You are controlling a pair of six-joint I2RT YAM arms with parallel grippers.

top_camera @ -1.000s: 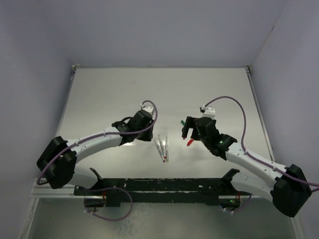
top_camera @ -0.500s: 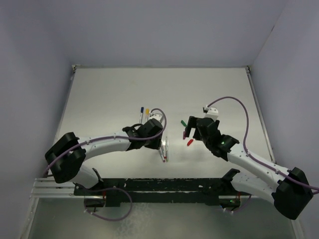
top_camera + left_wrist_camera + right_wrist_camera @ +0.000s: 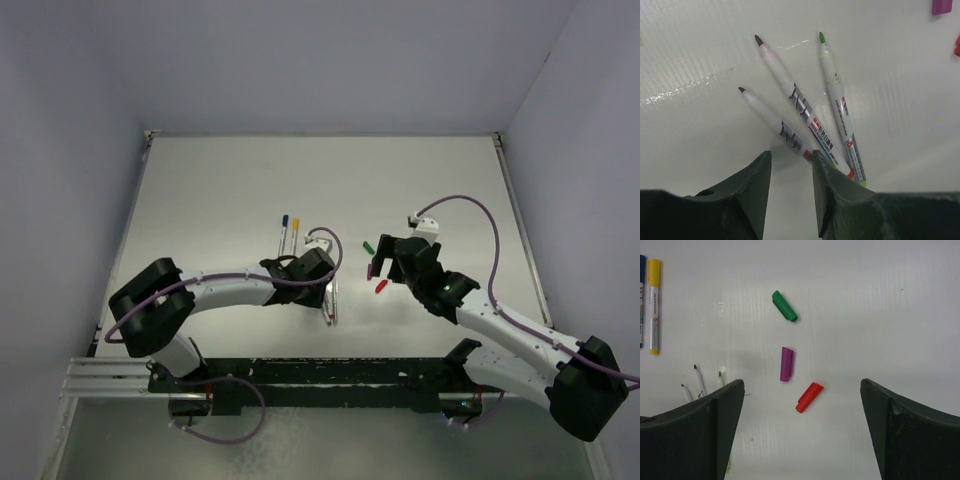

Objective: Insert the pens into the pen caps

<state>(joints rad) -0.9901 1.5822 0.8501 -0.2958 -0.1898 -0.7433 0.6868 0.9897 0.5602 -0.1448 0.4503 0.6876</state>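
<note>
Left gripper [image 3: 790, 162], jaws ajar, empty, at butt ends of three pens [image 3: 802, 106] fanning away lengthwise; right gripper [image 3: 801, 385] wide open over caps [image 3: 786, 364].

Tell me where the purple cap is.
In the right wrist view, left of centre, the purple cap lies between the green cap above it and the red cap below.

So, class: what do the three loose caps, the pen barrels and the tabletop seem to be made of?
Green cap, purple cap, red cap: likely moulded plastic; solid colour, smooth, faint sheen. Pen barrels: probably plastic too; smooth white, printed lettering, soft highlights. Tabletop: white sheet with fine parallel ribbing, perhaps corrugated plastic; the look leaves it open.
</note>
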